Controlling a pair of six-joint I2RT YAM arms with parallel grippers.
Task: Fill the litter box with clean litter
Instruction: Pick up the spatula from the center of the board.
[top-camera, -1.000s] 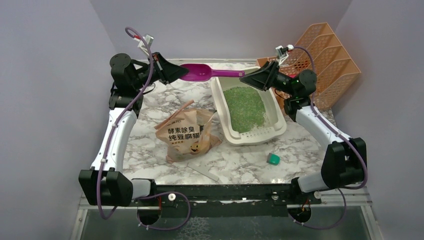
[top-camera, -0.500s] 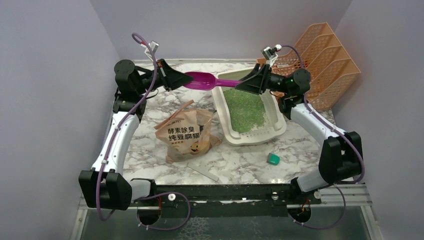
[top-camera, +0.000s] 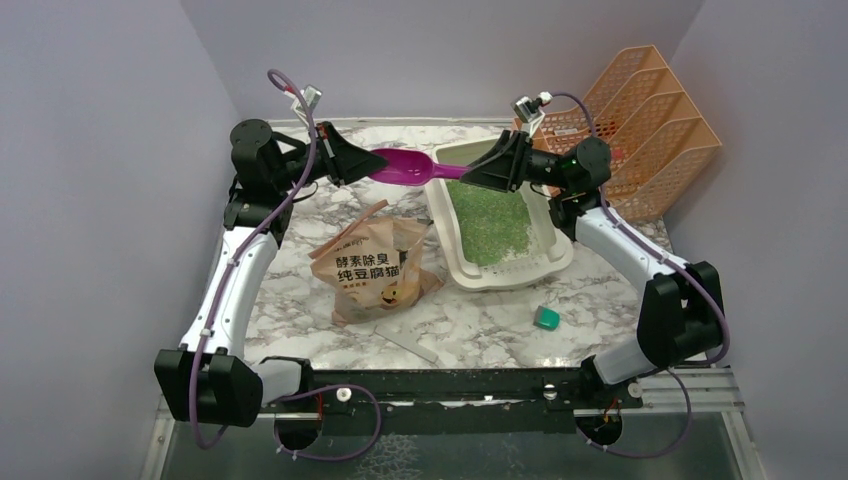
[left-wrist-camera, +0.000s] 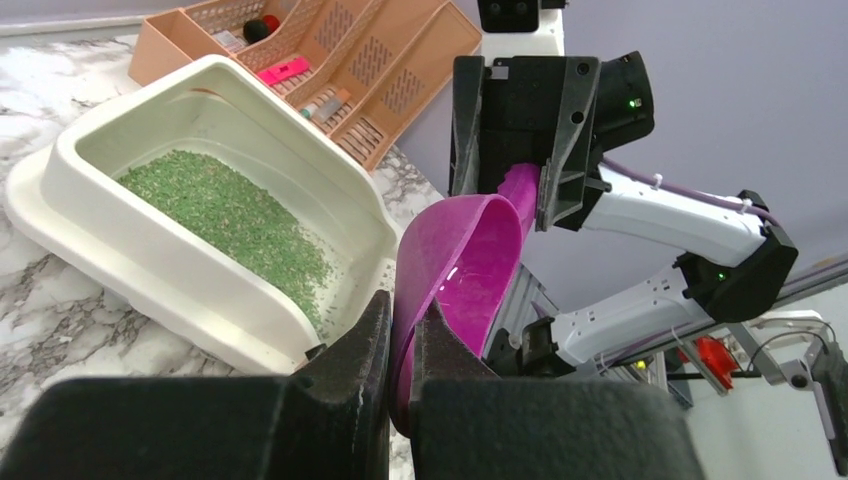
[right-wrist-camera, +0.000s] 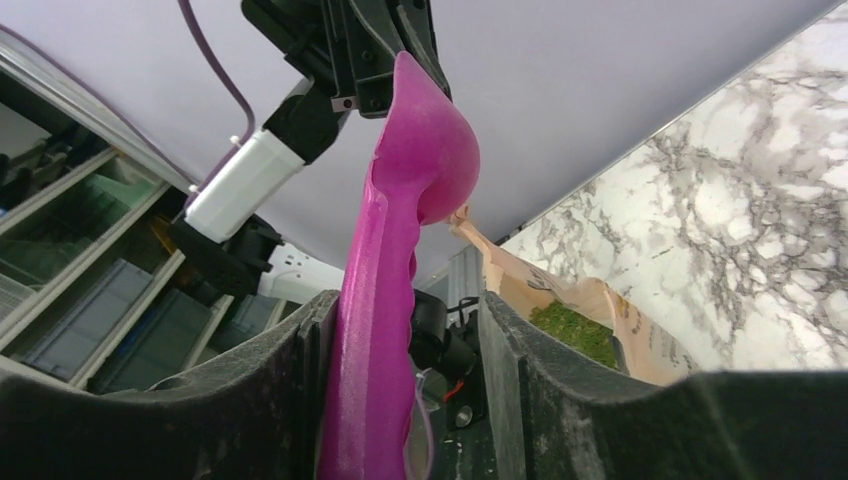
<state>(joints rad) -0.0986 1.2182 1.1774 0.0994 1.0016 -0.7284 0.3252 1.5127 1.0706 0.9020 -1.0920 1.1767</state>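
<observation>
- Left gripper (top-camera: 362, 160) is pinching the scoop (top-camera: 400, 165) by its bowl rim, jaws basically closed on it.
- Right gripper (top-camera: 470, 172) is straddling the scoop's handle with jaws partway apart. One finger is touching the handle, and a gap is showing at the other.
- Box (top-camera: 505, 277) is sitting at roughly 5 o'clock from the right gripper, lower down.
- Litter (top-camera: 490, 215) is lying inside the box.

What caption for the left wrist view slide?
Left tool pinches the magenta scoop by its bowl rim; right tool straddles the handle, beside the litter box holding green litter.
</observation>
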